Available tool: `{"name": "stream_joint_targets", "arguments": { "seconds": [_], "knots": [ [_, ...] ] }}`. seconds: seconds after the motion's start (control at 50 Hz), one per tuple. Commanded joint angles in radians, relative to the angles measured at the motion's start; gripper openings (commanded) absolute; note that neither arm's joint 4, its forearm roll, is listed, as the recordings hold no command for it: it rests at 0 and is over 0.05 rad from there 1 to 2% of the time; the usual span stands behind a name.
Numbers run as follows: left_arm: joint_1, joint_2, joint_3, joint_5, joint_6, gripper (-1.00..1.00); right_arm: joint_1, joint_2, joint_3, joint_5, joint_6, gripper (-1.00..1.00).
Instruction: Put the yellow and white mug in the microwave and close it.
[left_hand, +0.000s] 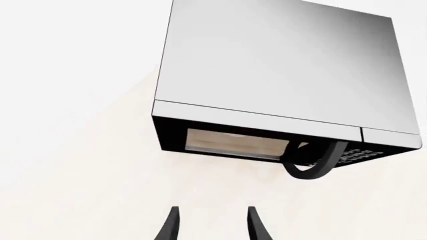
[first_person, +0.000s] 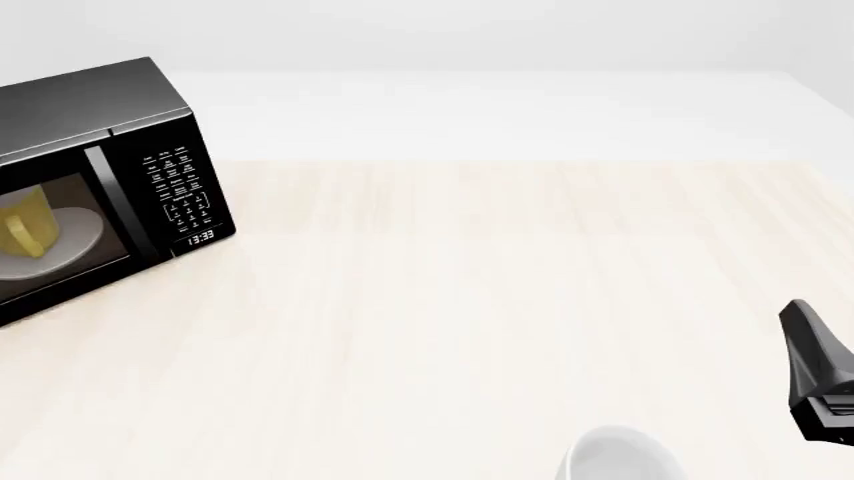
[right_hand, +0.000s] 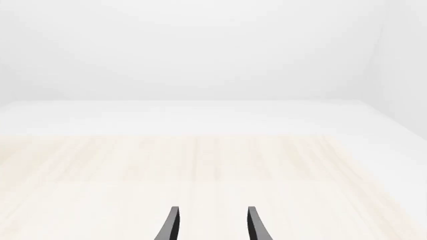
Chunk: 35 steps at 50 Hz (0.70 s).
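Note:
The black microwave (first_person: 94, 170) stands at the far left of the table, and its door lies flush with the button panel (first_person: 183, 190). Through the door window the yellow and white mug (first_person: 27, 228) shows on the white round plate (first_person: 78, 240) inside. In the left wrist view the microwave (left_hand: 280, 70) is seen from above, with its window (left_hand: 233, 145) and curved black handle (left_hand: 317, 165). My left gripper (left_hand: 213, 212) is open, empty and short of the microwave; it is outside the front view. My right gripper (right_hand: 213, 212) is open and empty, and it shows at the right edge (first_person: 805, 325).
A plain white round cup (first_person: 617, 458) sits at the table's front edge, left of the right gripper. The light wood tabletop (first_person: 507, 280) stretches between the microwave and the right arm. A white wall lies behind the table.

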Motion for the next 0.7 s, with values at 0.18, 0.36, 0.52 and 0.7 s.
{"name": "stream_joint_targets", "arguments": {
  "seconds": [0.18,0.36,0.52,0.7],
  "knots": [
    [0.019,-0.034,-0.041,0.048,-0.02,1.0,0.0,0.0,0.0,0.0,0.0,1.0],
    [0.019,-0.034,-0.041,0.048,-0.02,1.0,0.0,0.0,0.0,0.0,0.0,1.0],
    [0.019,-0.034,-0.041,0.048,-0.02,1.0,0.0,0.0,0.0,0.0,0.0,1.0],
    [0.214,-0.261,-0.163,0.199,-0.074,1.0,-0.001,0.0,0.0,0.0,0.001,1.0]
  ]
}}
